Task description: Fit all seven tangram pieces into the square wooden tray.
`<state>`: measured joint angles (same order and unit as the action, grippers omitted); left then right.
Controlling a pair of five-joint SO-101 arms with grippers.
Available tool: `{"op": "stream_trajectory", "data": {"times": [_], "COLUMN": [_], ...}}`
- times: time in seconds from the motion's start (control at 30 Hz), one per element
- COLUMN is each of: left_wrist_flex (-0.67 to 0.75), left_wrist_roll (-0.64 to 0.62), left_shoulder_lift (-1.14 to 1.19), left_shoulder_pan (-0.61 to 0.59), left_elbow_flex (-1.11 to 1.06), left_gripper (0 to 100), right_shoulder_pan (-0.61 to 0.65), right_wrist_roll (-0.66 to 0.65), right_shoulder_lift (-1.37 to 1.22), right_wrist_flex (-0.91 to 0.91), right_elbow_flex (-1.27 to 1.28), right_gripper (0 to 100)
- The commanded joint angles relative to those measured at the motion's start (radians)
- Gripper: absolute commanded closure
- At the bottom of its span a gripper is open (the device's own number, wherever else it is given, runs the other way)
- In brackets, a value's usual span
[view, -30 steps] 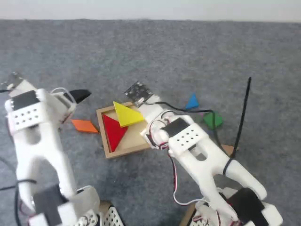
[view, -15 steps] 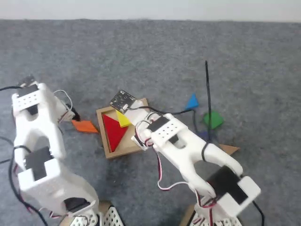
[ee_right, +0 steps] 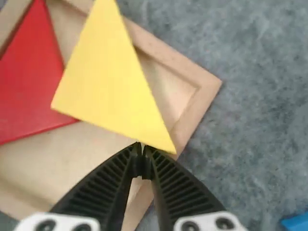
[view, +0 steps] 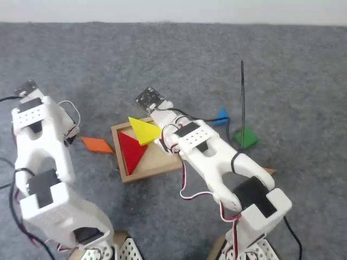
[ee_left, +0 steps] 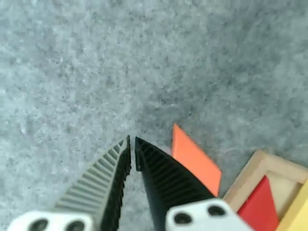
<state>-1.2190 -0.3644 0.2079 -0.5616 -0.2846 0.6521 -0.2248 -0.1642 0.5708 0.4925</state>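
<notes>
The square wooden tray point(view: 146, 174) lies mid-table with a red triangle point(view: 130, 149) flat inside it. My right gripper point(ee_right: 143, 148) is shut on one corner of the yellow triangle point(ee_right: 108, 86), which hangs tilted over the tray's far corner point(ee_right: 202, 95) and overlaps the red triangle point(ee_right: 24, 91). From above, the yellow triangle point(view: 143, 131) sits just ahead of my right gripper point(view: 162, 134). My left gripper point(ee_left: 132, 140) is shut on nothing, low over the carpet, right beside the orange parallelogram point(ee_left: 195, 161). That orange piece point(view: 96, 144) lies left of the tray.
A blue triangle point(view: 221, 116) and a green piece point(view: 246, 138) lie on the grey carpet right of the tray, behind the right arm. A thin black cable point(view: 242, 97) rises there. A corner of the blue piece point(ee_right: 294, 222) shows by the right wrist.
The right gripper has lowered the yellow triangle toward the tray. The left arm has swung down beside the orange piece.
</notes>
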Motion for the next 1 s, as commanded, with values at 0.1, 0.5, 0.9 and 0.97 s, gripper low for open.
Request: {"op": "stream_trajectory", "data": {"times": [0.1,0.5,0.9,0.97], "left_wrist_flex": [0.014,0.043,0.316,0.316], "left_wrist_roll": [0.012,0.015,0.137,0.157], "left_shoulder_lift": [-0.012,-0.068,-0.249,-0.256], "left_shoulder_pan": [-0.002,-0.009,0.009,0.021], "left_elbow_flex": [0.012,-0.038,-0.303,-0.315], "left_gripper": [99,99,99,99], "right_shoulder_pan": [-0.031,-0.065,0.042,0.062], "right_wrist_roll": [-0.009,-0.055,0.110,0.112], "right_shoulder_lift": [0.007,0.168,-0.041,-0.143], "right_wrist_flex": [-0.073,0.150,-0.205,-0.205], "right_elbow_flex": [-0.052,-0.080,-0.157,-0.265], "right_gripper": [99.1,99.1,98.9,98.9]}}
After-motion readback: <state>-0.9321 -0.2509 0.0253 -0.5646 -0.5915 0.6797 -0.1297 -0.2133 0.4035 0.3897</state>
